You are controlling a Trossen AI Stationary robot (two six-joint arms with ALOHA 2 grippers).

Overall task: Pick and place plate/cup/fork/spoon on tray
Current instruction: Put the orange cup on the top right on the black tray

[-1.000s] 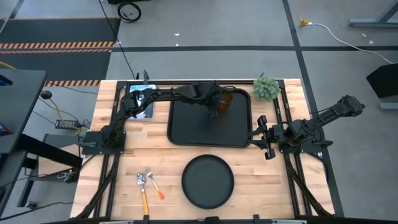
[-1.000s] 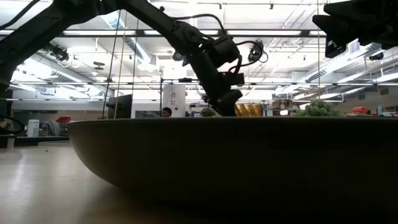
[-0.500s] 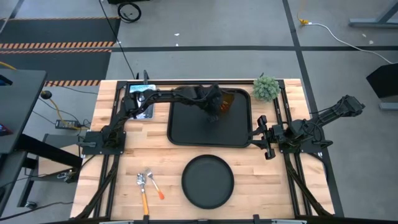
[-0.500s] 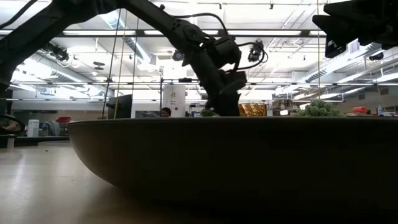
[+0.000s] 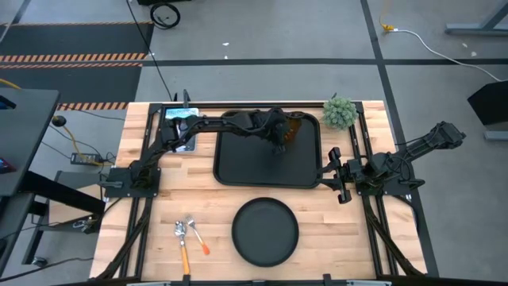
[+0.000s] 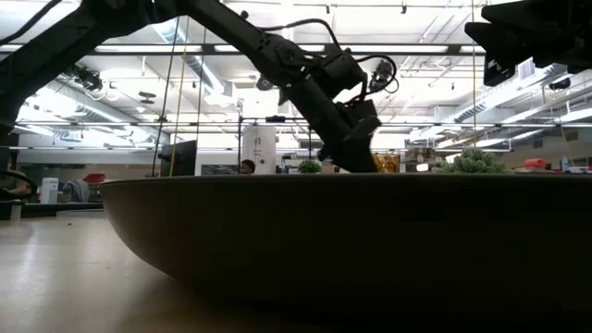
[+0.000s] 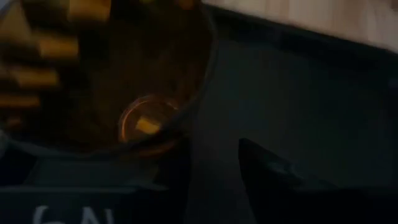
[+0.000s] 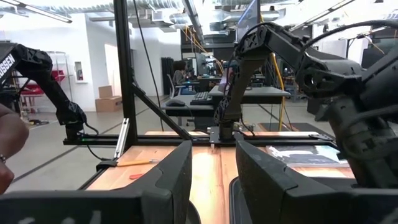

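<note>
The amber cup (image 5: 292, 129) stands upright in the far right corner of the black tray (image 5: 238, 171). My left gripper (image 5: 279, 143) is right beside it, on its left. In the left wrist view the gripper (image 7: 213, 146) is open, with bare tray floor (image 7: 298, 93) showing in the gap and the cup (image 7: 112, 74) beside one finger. The round black plate (image 5: 265, 232) lies on the table in front of the tray. The fork and spoon (image 5: 184, 246) (image 5: 198, 238) lie at the near left; I cannot tell which is which. My right gripper (image 5: 337, 175) waits open at the tray's right. My left gripper has nothing between its fingers. One finger (image 7: 177, 180) stands right next to the lower part of the cup's wall (image 7: 186, 127). I cannot tell whether it touches the wall.
A small green plant (image 5: 339, 113) stands just beyond the tray's far right corner, close to the cup. A flat blue-and-white object (image 5: 181, 121) lies at the far left. The plate fills the front of the low view (image 6: 351, 240). A person's hand (image 8: 7, 146) shows beyond the table.
My left gripper has gone a little toward the table's right edge, tipping over as it went. The cup has moved with it toward the tray's far right corner and is now more hidden by the gripper, with less of it showing above the plate in the low view.
</note>
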